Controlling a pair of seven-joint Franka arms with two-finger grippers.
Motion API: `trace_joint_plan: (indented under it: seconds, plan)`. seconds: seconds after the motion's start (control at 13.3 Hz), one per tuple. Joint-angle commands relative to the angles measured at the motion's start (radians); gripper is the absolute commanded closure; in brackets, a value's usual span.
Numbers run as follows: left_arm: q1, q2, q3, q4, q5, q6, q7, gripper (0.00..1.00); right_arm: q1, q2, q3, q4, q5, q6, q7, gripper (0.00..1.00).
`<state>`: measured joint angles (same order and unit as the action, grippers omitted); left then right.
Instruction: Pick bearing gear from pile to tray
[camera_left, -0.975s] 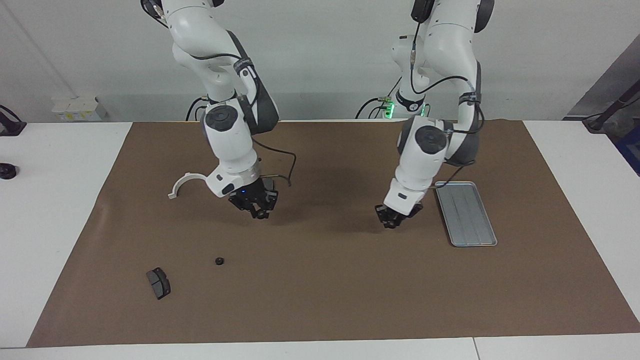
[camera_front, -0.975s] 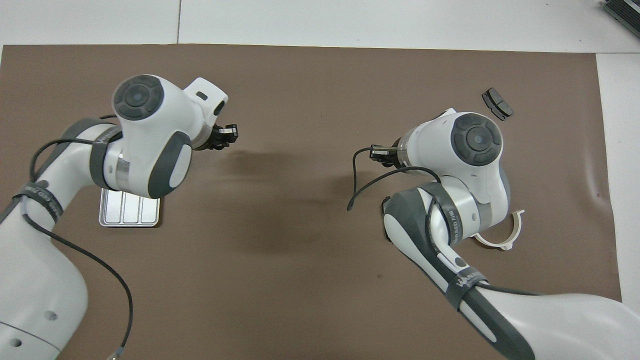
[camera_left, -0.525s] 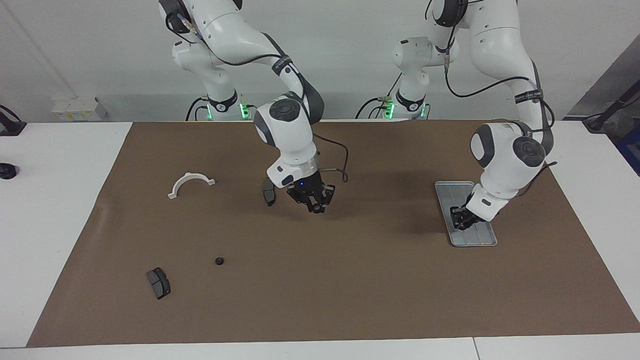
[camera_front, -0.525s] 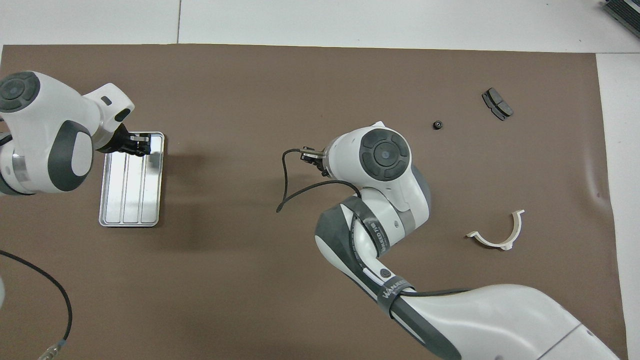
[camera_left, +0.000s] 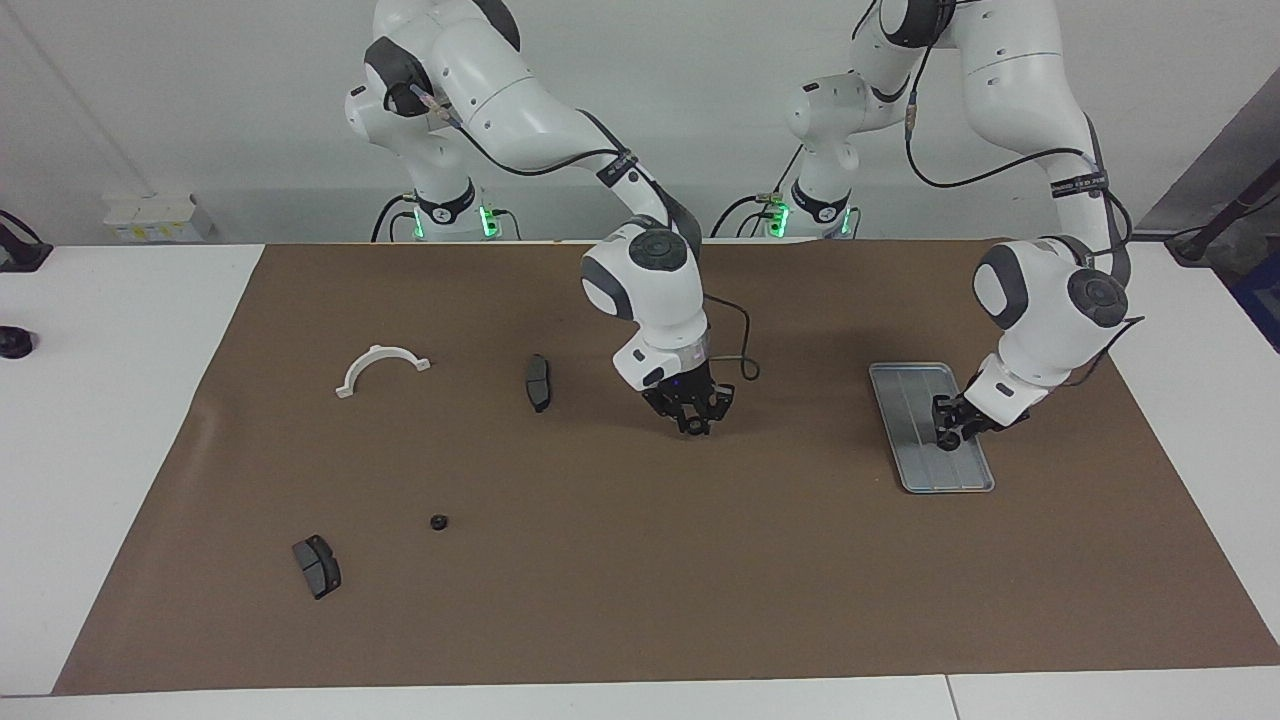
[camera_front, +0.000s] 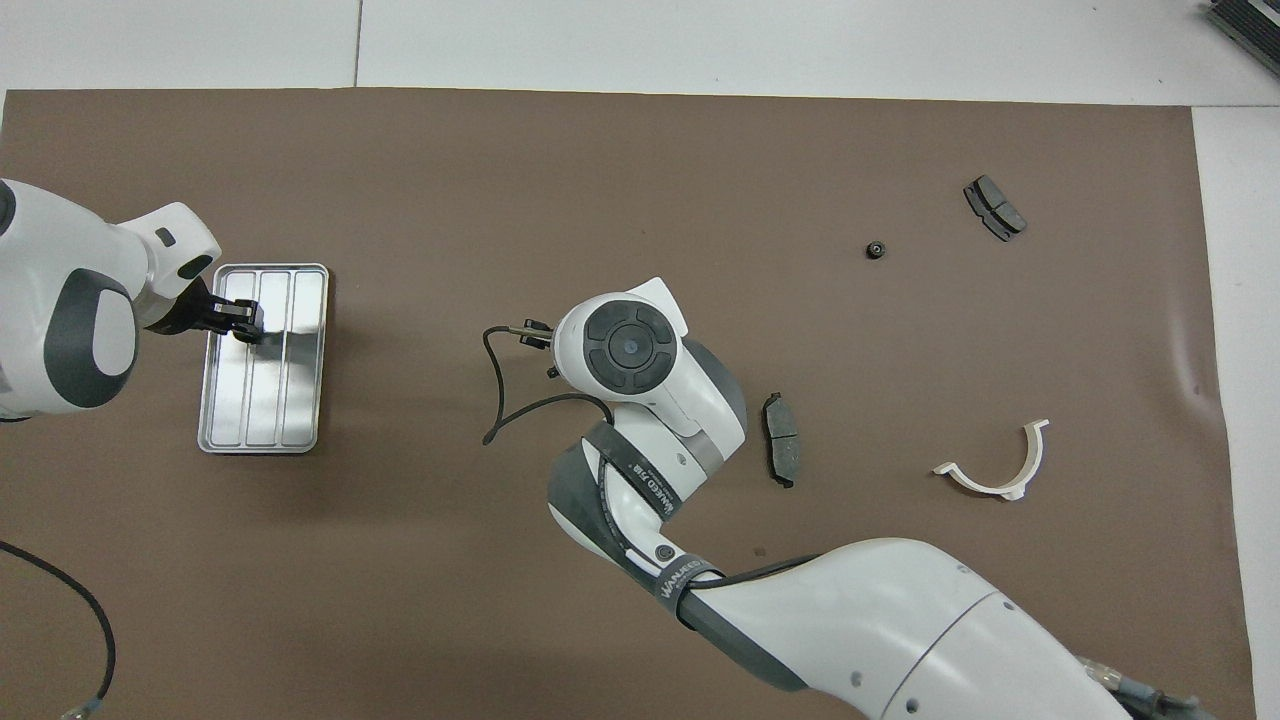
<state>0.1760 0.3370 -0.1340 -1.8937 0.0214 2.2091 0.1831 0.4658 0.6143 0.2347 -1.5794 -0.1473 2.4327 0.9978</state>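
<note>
Over the tray (camera_left: 917, 475) at the left arm's end of the mat, the left gripper (camera_left: 949, 437) hangs low above the ridged floor; we cannot tell how far its jaws are apart, nor whether any small part sits between them. The right gripper (camera_left: 694, 420) hovers above bare brown mat (camera_left: 640, 590) near the middle of the table, and its jaws are partly open. Toward the right arm's end from that gripper lie the scattered parts: one brake pad (camera_left: 538, 382) close by, then the white bracket (camera_left: 381, 366), and farther from the robots the small black round piece (camera_left: 438, 522) with a second brake pad (camera_left: 317, 566) just beside it. We take that round piece to be the bearing gear, untouched and well apart from both grippers. Our worry is that it is small and round: jaws coming down off-centre could flick it so it rolls across the mat. A release from above the tray could let a part bounce over the low rim.
</note>
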Motion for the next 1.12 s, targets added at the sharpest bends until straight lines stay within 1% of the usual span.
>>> trace_joint_plan:
  seconds: [0.0, 0.07, 0.15, 0.3, 0.53, 0.67, 0.9, 0.97, 1.05]
  plan:
    - [-0.009, -0.027, 0.002, -0.021, 0.011, 0.027, 0.004, 0.0, 0.013, 0.002, -0.005, 0.01, -0.057, -0.029, 0.024, 0.09]
    - [-0.015, -0.023, 0.002, 0.004, 0.011, 0.024, -0.002, 0.0, 0.002, 0.001, -0.005, 0.01, -0.064, -0.029, 0.022, 0.03]
    - [-0.019, -0.021, 0.002, 0.022, 0.011, 0.02, -0.017, 0.0, -0.016, -0.011, -0.006, 0.007, -0.066, -0.03, 0.007, 0.0]
    - [-0.073, -0.018, 0.002, 0.057, 0.011, 0.009, -0.124, 0.0, -0.087, -0.051, -0.005, -0.01, -0.067, -0.029, -0.039, 0.0]
    - [-0.205, -0.015, 0.004, 0.079, 0.011, -0.006, -0.354, 0.0, -0.209, -0.189, -0.002, -0.14, -0.066, -0.03, -0.219, 0.0]
    - [-0.31, -0.016, 0.004, 0.076, 0.012, -0.006, -0.514, 0.0, -0.289, -0.246, -0.002, -0.201, -0.064, -0.032, -0.351, 0.0]
    - [-0.464, -0.015, 0.004, 0.08, 0.012, -0.003, -0.706, 0.0, -0.384, -0.257, 0.0, -0.202, -0.055, -0.035, -0.508, 0.0]
    - [-0.511, -0.004, 0.004, 0.082, 0.012, 0.001, -0.752, 0.0, -0.406, -0.257, 0.0, -0.203, -0.052, -0.035, -0.565, 0.0]
    - [-0.544, 0.013, 0.004, 0.105, 0.014, 0.007, -0.783, 0.0, -0.439, -0.255, 0.0, -0.202, -0.051, -0.046, -0.606, 0.0]
